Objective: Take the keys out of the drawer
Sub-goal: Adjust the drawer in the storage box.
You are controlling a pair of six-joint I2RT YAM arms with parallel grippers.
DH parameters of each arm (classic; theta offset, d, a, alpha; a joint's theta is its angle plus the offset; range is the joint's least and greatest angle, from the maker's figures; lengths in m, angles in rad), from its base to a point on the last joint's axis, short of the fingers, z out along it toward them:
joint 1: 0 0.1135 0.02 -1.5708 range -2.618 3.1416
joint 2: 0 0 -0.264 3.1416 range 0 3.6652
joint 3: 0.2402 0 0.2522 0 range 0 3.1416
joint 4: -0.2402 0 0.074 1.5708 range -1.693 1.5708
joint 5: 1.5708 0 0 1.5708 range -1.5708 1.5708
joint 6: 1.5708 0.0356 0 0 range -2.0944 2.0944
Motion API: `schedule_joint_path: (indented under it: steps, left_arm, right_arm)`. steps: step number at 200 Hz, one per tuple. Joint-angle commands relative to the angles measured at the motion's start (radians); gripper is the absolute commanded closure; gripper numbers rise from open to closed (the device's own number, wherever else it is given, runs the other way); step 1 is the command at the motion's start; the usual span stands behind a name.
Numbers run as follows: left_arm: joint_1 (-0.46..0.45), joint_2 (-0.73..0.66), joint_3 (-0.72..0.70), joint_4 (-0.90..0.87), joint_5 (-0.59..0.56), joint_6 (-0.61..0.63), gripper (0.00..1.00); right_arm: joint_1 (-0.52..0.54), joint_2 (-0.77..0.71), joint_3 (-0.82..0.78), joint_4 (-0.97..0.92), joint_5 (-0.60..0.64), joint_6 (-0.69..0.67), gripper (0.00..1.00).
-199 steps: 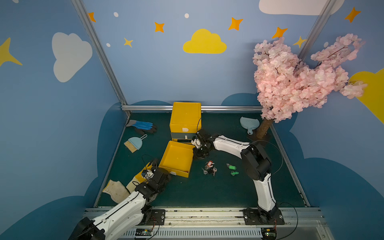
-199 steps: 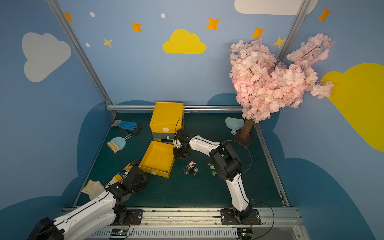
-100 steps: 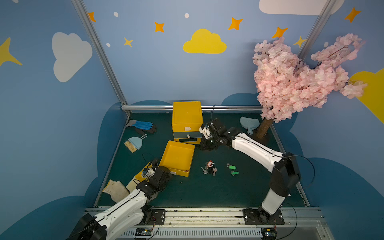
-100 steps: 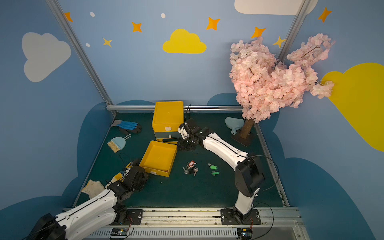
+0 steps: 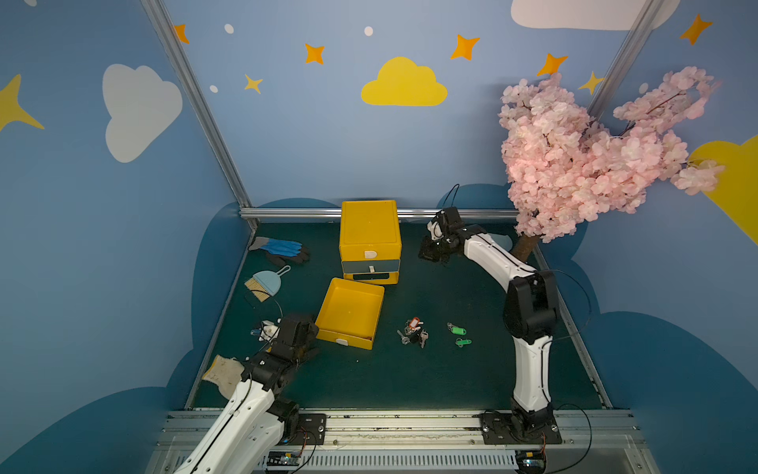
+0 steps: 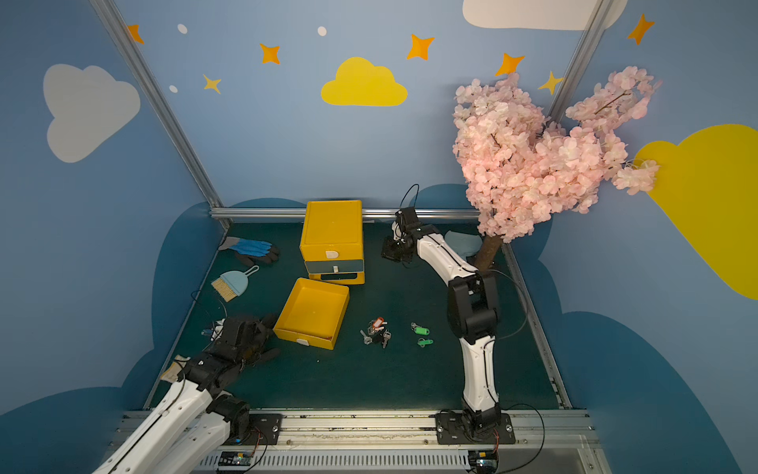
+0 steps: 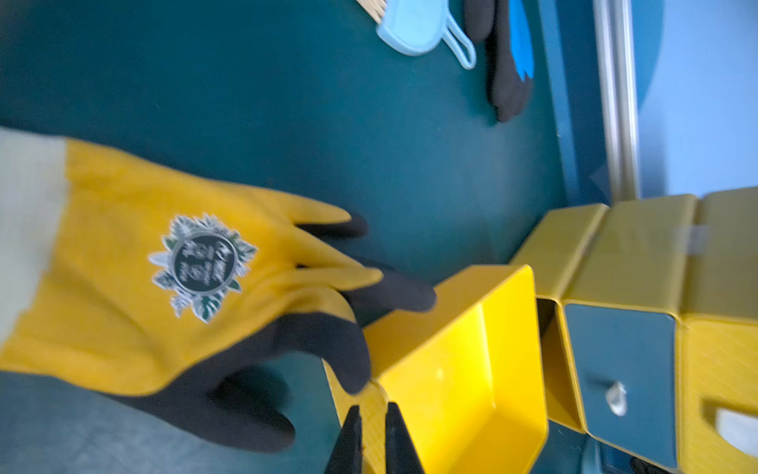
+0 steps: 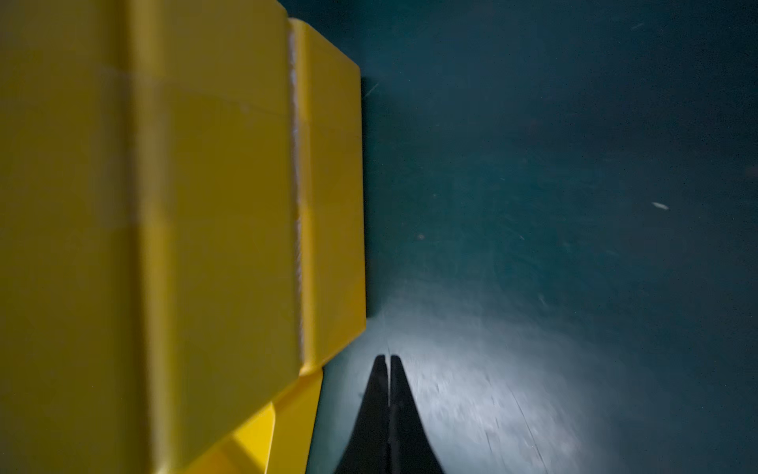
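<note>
Keys [image 5: 413, 330] on open mat [image 5: 410, 390], near drawer [image 5: 350, 312] edge

Right gripper [image 5: 430, 251] has left the front of the yellow cabinet [image 5: 369, 230], where it sat a second ago. It is now off the cabinet's right side, further back toward the rear rail. The right elbow, folded low and close at first, swung wide and now stands raised. In a top view this arm now crosses the pale blue dustpan [image 6: 465, 245], leaving part showing. The left arm's white forearm stands steeper, and the left gripper [image 5: 309, 331] has edged slightly leftward at the yellow drawer [image 5: 350, 312] corner.
</note>
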Motion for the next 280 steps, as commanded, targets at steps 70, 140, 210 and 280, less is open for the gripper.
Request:
schedule_joint_path:
  steps: [70, 140, 210, 280]
  left_arm:
    - [0.201, 0.465, 0.184, 0.192, 0.418, 0.188, 0.86]
    - [0.196, 0.372, 0.207, 0.080, 0.298, 0.217, 0.85]
    - [0.144, 0.061, 0.137, -0.208, 0.279, 0.088, 0.89]
    - [0.000, -0.051, -0.016, -0.196, 0.334, -0.126, 0.90]
  right_arm:
    - [0.137, -0.022, -0.135, 0.253, -0.237, 0.143, 1.00]
    - [0.138, -0.080, -0.199, 0.174, -0.225, 0.130, 1.00]
    - [0.142, -0.241, -0.366, 0.044, -0.217, 0.107, 1.00]
    - [0.263, -0.228, -0.513, 0.307, -0.293, 0.255, 1.00]
